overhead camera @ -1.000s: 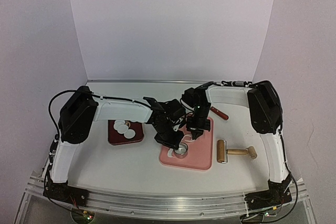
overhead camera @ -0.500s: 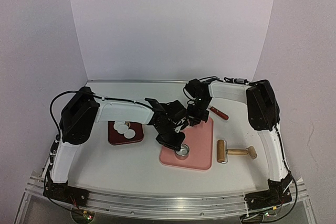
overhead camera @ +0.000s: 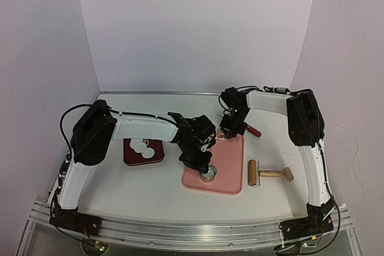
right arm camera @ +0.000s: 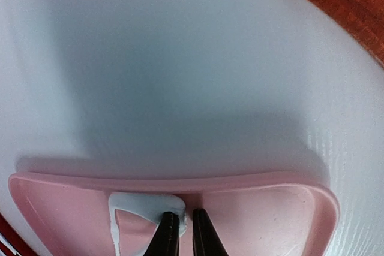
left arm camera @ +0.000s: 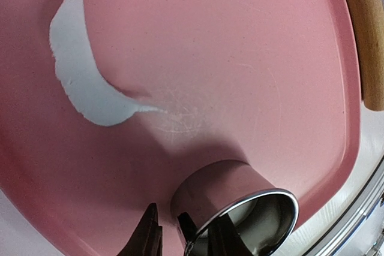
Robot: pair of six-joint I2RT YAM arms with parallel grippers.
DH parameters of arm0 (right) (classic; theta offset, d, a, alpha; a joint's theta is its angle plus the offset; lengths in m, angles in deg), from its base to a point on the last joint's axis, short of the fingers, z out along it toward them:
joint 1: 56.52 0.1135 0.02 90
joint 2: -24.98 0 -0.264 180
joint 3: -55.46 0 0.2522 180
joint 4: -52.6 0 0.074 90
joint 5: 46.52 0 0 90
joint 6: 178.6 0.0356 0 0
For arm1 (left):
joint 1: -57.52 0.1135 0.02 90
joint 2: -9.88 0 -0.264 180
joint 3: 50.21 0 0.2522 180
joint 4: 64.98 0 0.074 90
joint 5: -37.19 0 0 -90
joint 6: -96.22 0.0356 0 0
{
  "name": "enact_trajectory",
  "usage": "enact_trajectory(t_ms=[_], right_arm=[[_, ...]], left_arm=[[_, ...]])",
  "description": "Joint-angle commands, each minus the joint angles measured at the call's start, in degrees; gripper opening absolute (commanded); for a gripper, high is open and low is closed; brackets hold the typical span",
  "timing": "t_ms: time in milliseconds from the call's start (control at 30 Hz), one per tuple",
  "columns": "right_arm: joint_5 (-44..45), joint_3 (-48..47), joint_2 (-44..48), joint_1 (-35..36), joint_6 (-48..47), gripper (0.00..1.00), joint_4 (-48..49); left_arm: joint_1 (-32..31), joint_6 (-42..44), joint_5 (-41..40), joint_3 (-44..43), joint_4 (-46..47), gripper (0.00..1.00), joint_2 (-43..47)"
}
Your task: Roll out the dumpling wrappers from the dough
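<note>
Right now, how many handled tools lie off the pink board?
2: a wooden-handled roller right of the pink cutting board, and a red-handled tool behind its far right corner. Arms may hide more.

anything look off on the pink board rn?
Only the dough scrap: a ragged, curved white strip, with a thin end looped up against the pink board's far rim, right at the right pincer's tips. The ring cutter stands upright; nothing looks spilled.
</note>
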Motion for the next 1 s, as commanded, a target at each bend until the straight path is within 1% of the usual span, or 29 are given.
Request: enact_trajectory(t_ms=[0, 100, 167, 300, 467, 567, 667, 767, 967], right_arm=[[0.2, 1.4, 3.2, -0.4, -5.7, 0.18, -1.9], [-1.7, 2.3, 6.2, -0.4, -9.1, 0.27, -1.9], [-2.8, 3.4, 8.7, -0.4, -11.1, 0.33, -1.9], [-4.4, 7.0, 14.9, -0.4, -13.9, 0.43, -1.5], [-6.4, 13.3, 22.2, -0.4, -14.1, 0.52, 0.3], [-5.7, 17.2, 23.9, -0.4, -12.8, 0.54, 0.5], [-7.0, 20.1, 24.5, -0.3, -12.7, 0.59, 1.6], [-8.0, 21.3, 24.5, -0.4, -13.1, 0.65, 2.2], [-8.6, 22.0, 24.7, -0.4, -14.3, 0.73, 2.6]], left_arm=[[-0.1, 0.5, -2.3, -4.1, -0.8, 0.29, 0.3], [-0.1, 0.3, -3.5, -5.0, -1.0, 0.37, 1.2], [0.0, 0.1, -4.1, -5.0, -1.0, 0.40, 1.8], [0.0, -0.5, -4.7, -3.8, -0.6, 0.41, 3.2], [0.0, -1.5, -5.3, -1.9, -0.4, 0.41, 4.5], [0.2, -2.7, -5.7, 0.2, 2.2, 0.43, 6.9], [0.9, -3.8, -4.4, 0.9, 4.9, 0.49, 8.8], [1.8, -5.2, -2.8, 0.9, 6.6, 0.55, 10.3], [3.8, -8.1, 0.8, 0.8, 11.3, 0.67, 12.9]])
